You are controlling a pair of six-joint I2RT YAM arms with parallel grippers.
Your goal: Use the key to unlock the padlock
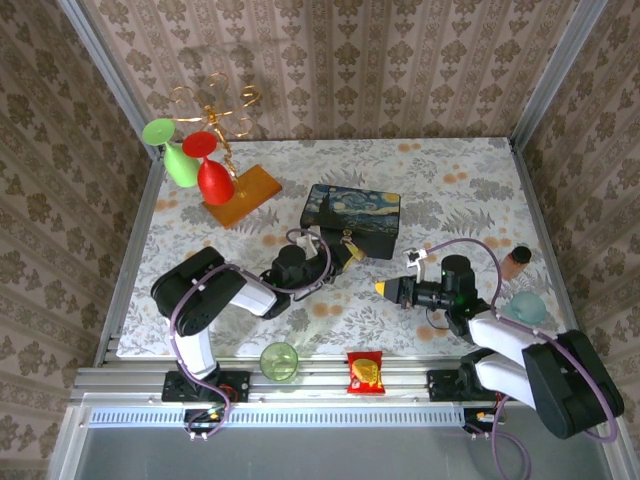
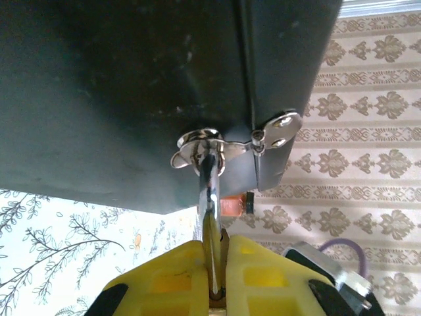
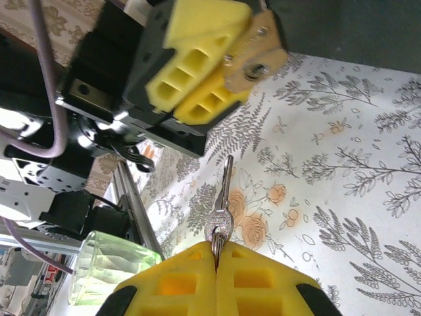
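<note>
The padlock [image 2: 209, 187] is hooked in the clasp [image 2: 197, 145] of the box [image 1: 352, 213] on a floral table [image 1: 450, 185] walled with wallpaper [image 1: 350, 60], its shackle pinched in the left gripper [image 2: 212, 249]. Just beside the box, the right gripper [image 3: 217, 253] pinches the key [image 3: 222, 197], apart from the padlock. A cup [image 1: 279, 360] and a packet [image 1: 365, 371] lie well nearer than the box.

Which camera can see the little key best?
The right wrist view: the key stands sharp and close in the jaws of the right gripper. The top view makes it too tiny to see clearly. The left wrist view faces the padlock instead.
</note>
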